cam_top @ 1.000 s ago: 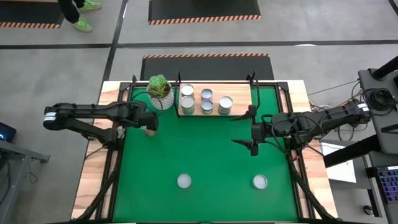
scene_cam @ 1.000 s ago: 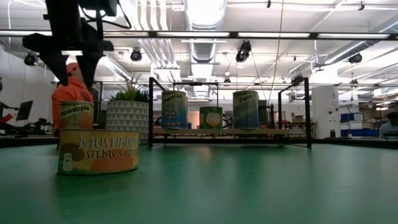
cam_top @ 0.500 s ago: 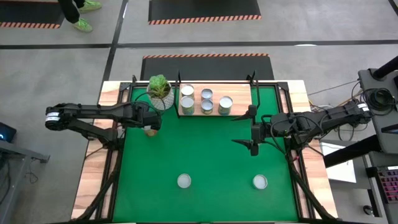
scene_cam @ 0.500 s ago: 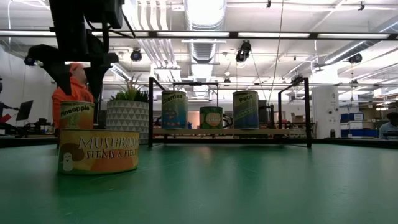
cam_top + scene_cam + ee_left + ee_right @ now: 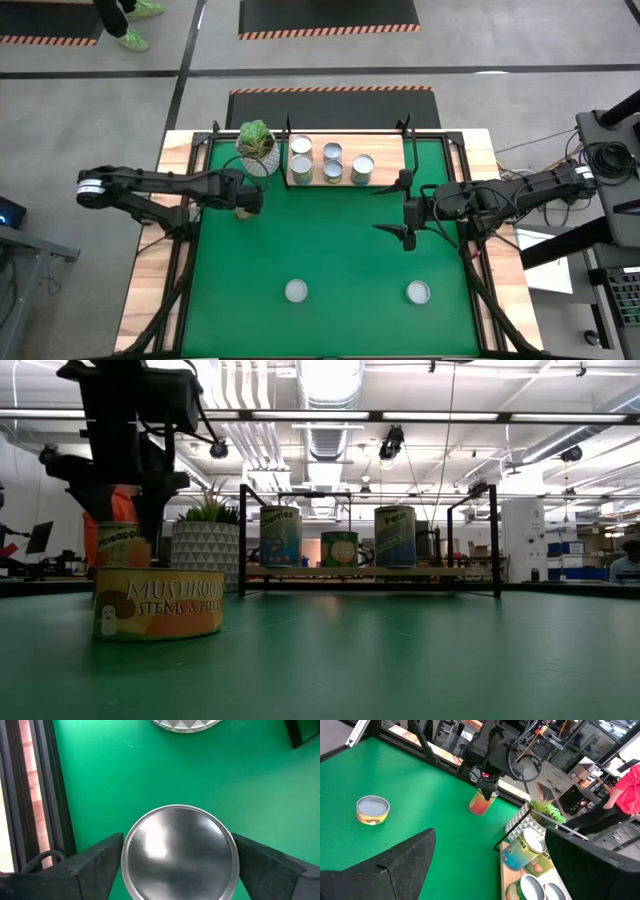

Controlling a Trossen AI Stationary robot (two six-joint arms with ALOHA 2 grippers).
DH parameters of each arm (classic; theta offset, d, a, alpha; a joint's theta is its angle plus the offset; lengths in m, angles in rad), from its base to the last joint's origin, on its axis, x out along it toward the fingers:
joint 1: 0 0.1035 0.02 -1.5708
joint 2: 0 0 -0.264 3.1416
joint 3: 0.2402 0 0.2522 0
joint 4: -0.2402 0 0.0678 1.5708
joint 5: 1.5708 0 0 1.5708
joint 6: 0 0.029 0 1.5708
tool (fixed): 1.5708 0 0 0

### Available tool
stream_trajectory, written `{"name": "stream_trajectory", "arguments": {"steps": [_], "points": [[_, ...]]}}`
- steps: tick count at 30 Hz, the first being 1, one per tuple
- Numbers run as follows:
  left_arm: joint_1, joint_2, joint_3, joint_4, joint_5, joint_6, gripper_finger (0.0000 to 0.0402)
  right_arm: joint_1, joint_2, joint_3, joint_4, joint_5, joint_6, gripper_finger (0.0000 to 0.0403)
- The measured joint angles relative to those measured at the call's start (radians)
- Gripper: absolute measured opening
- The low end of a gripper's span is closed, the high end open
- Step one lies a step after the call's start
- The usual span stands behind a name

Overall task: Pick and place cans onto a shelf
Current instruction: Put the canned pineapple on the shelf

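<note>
A large green mat covered a pale wooden table ringed by a black metal frame, standing on a grey floor marked with orange-and-black striped tape. At the far edge sat a flat light-brown wooden shelf with thin black corner posts, carrying five cylindrical cans with shiny silver tops. Just left of it stood a white patterned pot holding a green plant. Two more silver-topped cans rested apart on the near part of the mat, one toward the left and one toward the right. The left gripper hung over a pineapple-labelled can near the plant, its dark fingers spread wide on either side of the can's round top without clearly gripping it. The right gripper waited on the right side of the mat, near the shelf, fingers spread wide and holding nothing. Seen at table level, the room behind was a bright workshop with white ceiling ducts and strip lights, and a person in an orange top stood at far left.
</note>
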Motion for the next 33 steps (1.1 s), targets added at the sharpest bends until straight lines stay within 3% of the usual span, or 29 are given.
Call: {"name": "stream_trajectory", "arguments": {"steps": [5,10,15,23,33], "points": [[-0.001,0.012,0.004,0.000,-0.008,0.000,0.0297,0.000,0.000,0.000,-0.010,0.000,0.014,0.0364],[-0.010,0.017,0.032,-0.011,0.036,0.002,0.0299,0.000,-0.004,0.000,-0.035,0.000,0.028,0.0364],[-0.075,0.023,0.137,-0.012,0.113,0.037,0.0314,0.000,-0.039,0.000,-0.085,0.000,0.063,0.0364],[-0.167,0.133,0.484,-0.009,0.095,0.184,0.0307,0.000,-0.099,-0.039,-0.084,-0.003,0.093,0.0364],[-0.151,0.422,1.064,-0.089,-0.066,0.627,0.0309,0.000,-0.127,-0.058,-0.084,-0.026,0.108,0.0364]]}}
